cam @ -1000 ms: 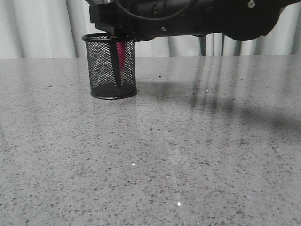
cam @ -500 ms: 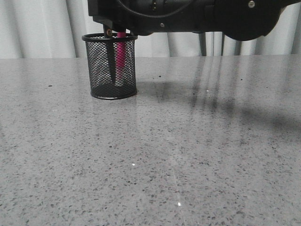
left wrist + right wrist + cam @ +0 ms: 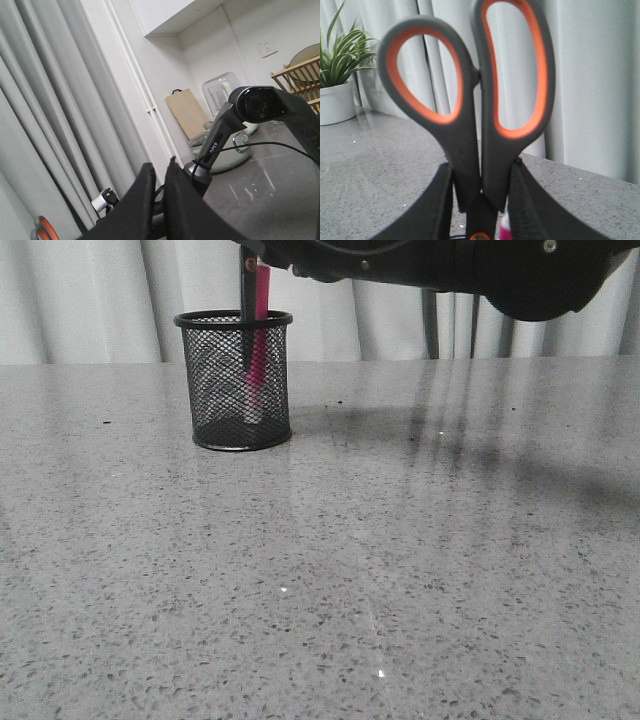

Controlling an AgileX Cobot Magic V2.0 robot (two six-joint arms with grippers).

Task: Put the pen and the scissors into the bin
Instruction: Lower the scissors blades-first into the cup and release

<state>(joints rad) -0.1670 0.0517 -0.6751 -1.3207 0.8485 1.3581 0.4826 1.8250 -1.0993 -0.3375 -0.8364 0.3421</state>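
The black mesh bin (image 3: 238, 380) stands on the table at the back left. The pink pen (image 3: 261, 310) stands in it, its top above the rim; a bit of it shows in the right wrist view (image 3: 505, 234). My right gripper (image 3: 481, 169) is shut on the scissors (image 3: 485, 100), gripping just under the grey, orange-lined handles. The dark blades (image 3: 246, 315) hang straight down, tips inside the bin beside the pen. My right arm (image 3: 430, 265) reaches over the bin from the right. My left gripper (image 3: 160, 164) is shut and empty, raised and pointing at the curtains.
Grey speckled table (image 3: 350, 570) with curtains behind. A potted plant (image 3: 337, 85) stands on the table beyond the scissors. The left wrist view shows a black camera arm (image 3: 235, 120) and kitchen items (image 3: 220, 150) far off.
My right arm has risen with the scissors. The blades, deep in the bin before, now hang higher with only their lower part inside. The pen stays in the bin.
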